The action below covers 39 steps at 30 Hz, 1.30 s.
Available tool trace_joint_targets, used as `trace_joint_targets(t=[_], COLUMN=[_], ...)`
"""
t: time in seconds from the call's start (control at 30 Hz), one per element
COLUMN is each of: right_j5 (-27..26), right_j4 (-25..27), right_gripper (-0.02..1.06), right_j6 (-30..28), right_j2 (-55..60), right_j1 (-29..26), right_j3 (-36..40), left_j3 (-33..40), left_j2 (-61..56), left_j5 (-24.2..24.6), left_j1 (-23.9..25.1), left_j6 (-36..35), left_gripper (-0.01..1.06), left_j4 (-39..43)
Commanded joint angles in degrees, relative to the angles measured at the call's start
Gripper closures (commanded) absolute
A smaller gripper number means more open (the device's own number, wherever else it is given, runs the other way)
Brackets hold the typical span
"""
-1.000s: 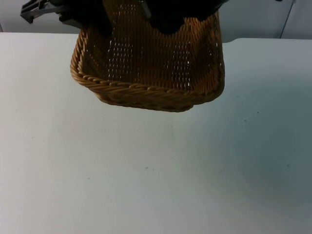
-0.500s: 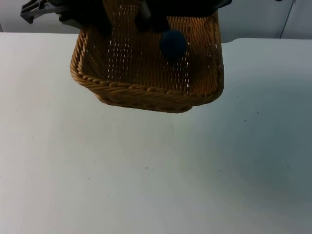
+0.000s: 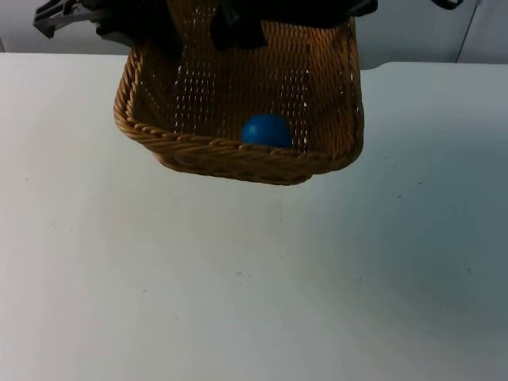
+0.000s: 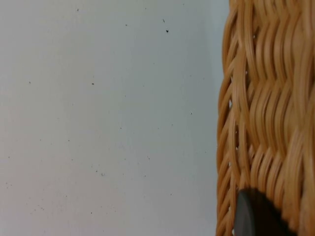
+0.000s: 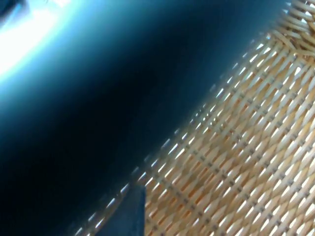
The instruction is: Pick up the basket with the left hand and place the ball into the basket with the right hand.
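While the basket (image 3: pixel 238 119) hangs above the white table (image 3: pixel 254 278) near twelve o'clock in the top view, the blue ball (image 3: pixel 267 130) lies inside it, against the wall toward six o'clock. The left gripper (image 3: pixel 147 28) holds the basket's left rim at about eleven o'clock; in the left wrist view a black fingertip (image 4: pixel 256 216) presses on the wicker, fingers closed on the rim. The right gripper (image 3: pixel 238 28) hovers over the basket interior near twelve o'clock; whether its fingers are apart cannot be told. The basket tilts, low edge toward six o'clock, long axis running nine to three. Risk: further tilt or a jolt could roll the ball over that low rim, and the one-sided grip could slip.
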Motion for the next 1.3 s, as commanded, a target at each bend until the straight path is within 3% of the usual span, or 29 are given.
trace_joint_targets(t=[0.0, 0.47, 0.77, 0.9, 1.03, 1.27], right_j5=[2.8, 12.5, 14.2, 14.4, 14.5, 14.3], right_j4=[0.2, 0.1, -0.3, -4.4, -10.1, -10.3], right_gripper=[0.00, 0.00, 0.00, 0.00, 0.00, 0.00], right_j6=[-0.2, 1.3, 1.3, 3.8, 8.8, 5.8], right_j2=[-1.6, -10.7, -12.8, -12.8, -12.8, -14.7], right_j1=[0.2, 0.2, 0.2, 0.2, -1.8, -10.2], right_j3=[-0.5, -0.5, -0.5, -0.5, -0.5, -0.3], left_j3=[-0.6, -0.6, -0.6, -0.6, -0.6, -0.6], left_j2=[-0.6, -0.6, -0.6, -0.6, -0.6, -0.6], left_j5=[-0.9, -1.0, -0.6, -0.6, -0.6, -0.9], left_j1=[0.2, 0.2, 0.2, 0.2, 0.2, 0.2], left_j6=[-0.1, -0.1, 0.0, 0.0, 0.0, 0.0], left_gripper=[1.05, 1.05, 1.05, 1.05, 1.05, 1.05], left_j4=[-1.9, -1.7, -1.7, -1.7, -1.7, -1.6])
